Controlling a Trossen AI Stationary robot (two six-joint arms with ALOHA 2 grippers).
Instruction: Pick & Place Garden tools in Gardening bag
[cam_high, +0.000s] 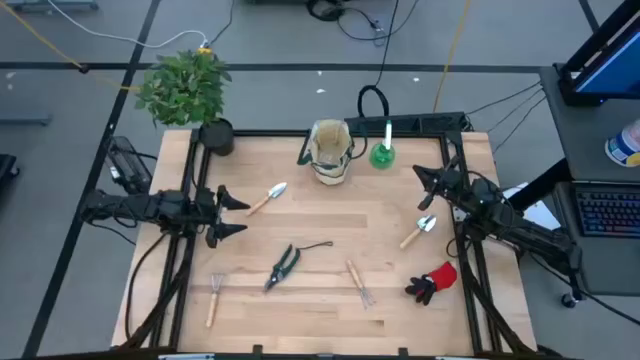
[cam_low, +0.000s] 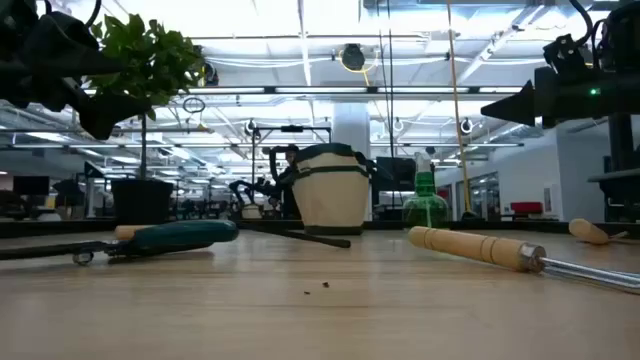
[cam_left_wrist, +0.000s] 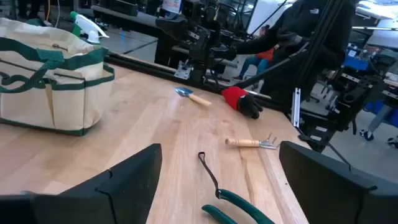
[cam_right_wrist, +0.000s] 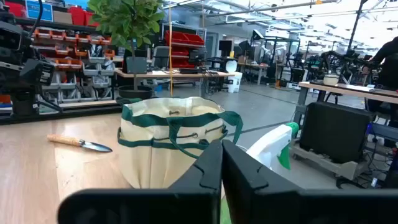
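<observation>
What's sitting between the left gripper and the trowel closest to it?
Nothing visible. In the high view the left gripper, fingers open, faces the trowel across bare table. The pruning shears lie nearer the front edge, off that line.

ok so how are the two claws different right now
The left claw is open, its fingers spread wide, at the table's left edge near one trowel. The right claw is shut, fingers pressed together, at the right edge above the other trowel. Both are empty and hang above the table.
</observation>
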